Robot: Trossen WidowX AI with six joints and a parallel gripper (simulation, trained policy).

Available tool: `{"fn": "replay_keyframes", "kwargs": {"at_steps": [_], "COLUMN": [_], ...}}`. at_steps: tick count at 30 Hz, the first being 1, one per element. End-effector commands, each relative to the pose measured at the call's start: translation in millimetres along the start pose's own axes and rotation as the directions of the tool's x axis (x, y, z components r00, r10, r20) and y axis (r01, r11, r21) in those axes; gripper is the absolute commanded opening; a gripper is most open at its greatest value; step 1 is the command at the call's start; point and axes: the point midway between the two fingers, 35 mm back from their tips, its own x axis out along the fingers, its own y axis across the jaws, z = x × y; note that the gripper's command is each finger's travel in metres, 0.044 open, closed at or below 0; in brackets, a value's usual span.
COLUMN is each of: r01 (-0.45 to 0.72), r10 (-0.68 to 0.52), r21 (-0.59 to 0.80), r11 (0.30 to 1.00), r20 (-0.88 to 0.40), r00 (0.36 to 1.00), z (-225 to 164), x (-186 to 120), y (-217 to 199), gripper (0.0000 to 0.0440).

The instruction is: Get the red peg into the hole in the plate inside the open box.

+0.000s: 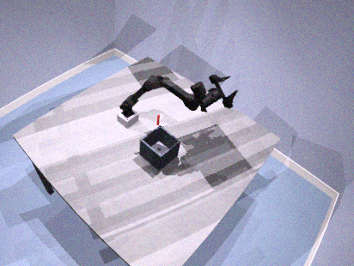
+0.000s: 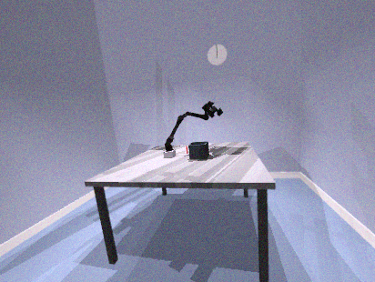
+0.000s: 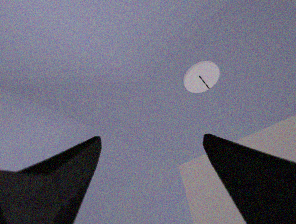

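Note:
The red peg [image 1: 158, 120] [image 2: 187, 149] stands upright on the table beside the dark box, on the side near the arm's base. The open box [image 1: 149, 155] [image 2: 198, 151] sits on the table. A small dark spot, seemingly the hole [image 1: 159, 149], shows on the bottom inside it in the top view. No peg is seen in the box. My gripper [image 1: 233, 84] [image 2: 218, 109] [image 3: 153, 140] is wide open and empty, high above the table and well away from the peg. The wrist view shows neither peg nor box.
The arm's base stands on a white block [image 1: 128, 120] [image 2: 169, 154] on the table [image 1: 142, 223] [image 2: 182, 175], close to the peg. A white disc [image 2: 217, 55] [image 3: 201, 75] with a dark line is on the wall. Shadows fall across the table beside the box.

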Motion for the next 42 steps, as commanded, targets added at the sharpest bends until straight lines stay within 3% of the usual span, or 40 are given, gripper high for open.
{"fn": "replay_keyframes", "kwargs": {"at_steps": [1, 2, 10, 19, 31, 42], "r01": [-0.014, -0.026, -0.096, -0.127, -0.088, 0.017], "r10": [0.014, 0.027, 0.125, 0.24, 0.4, 0.546], "r21": [0.031, 0.062, 0.315, 0.576, 0.843, 0.975], "r11": [0.999, 0.998, 0.944, 0.808, 0.53, 0.223], "r20": [-0.01, -0.018, -0.073, -0.124, -0.157, -0.139], "r00": [1.0, 0.999, 0.989, 0.963, 0.903, 0.826], "z": [-2, -4, -14, -23, -25, -13], "x": [-2, -4, -20, -42, -73, -100], "y": [3, 6, 25, 46, 72, 93], "gripper": [0.0421, 0.0439, 0.044, 0.044, 0.044, 0.044]}}
